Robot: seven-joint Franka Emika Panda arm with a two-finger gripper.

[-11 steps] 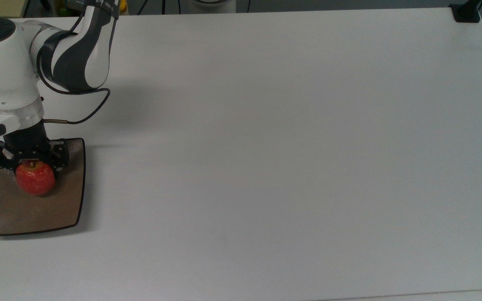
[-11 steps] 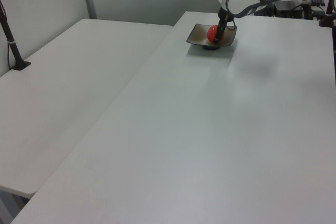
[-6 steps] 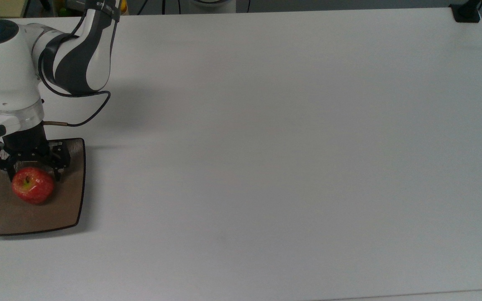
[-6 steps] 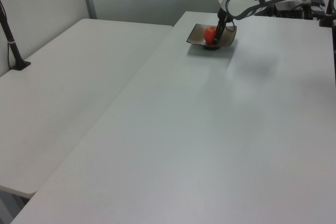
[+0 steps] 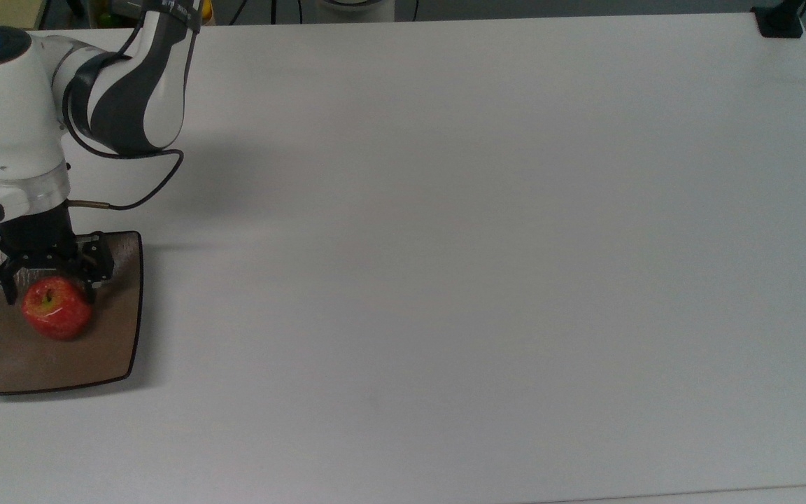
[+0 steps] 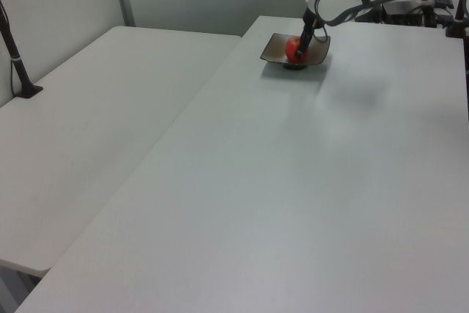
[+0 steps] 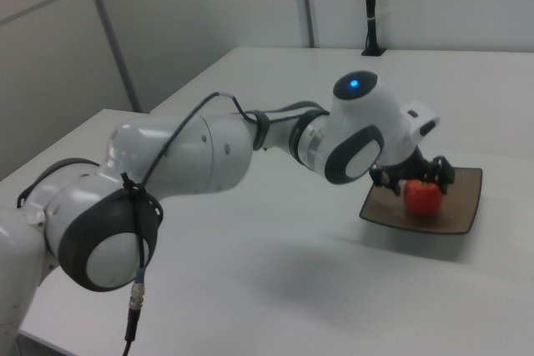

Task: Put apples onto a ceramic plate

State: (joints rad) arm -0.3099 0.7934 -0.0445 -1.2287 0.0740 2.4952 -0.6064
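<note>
one red apple [image 5: 57, 308] sitting on one tan square plate [image 5: 105, 350], near the plate's middle, one black gripper [image 5: 45, 287] right above the apple, fingers spread wide, not pinching anything, white table [image 5: 480, 245] underneath

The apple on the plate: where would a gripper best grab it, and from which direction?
Probably around its widest middle, coming straight down from above. The apple sits stem-up on the plate, its round sides bare for the open gripper above.
</note>
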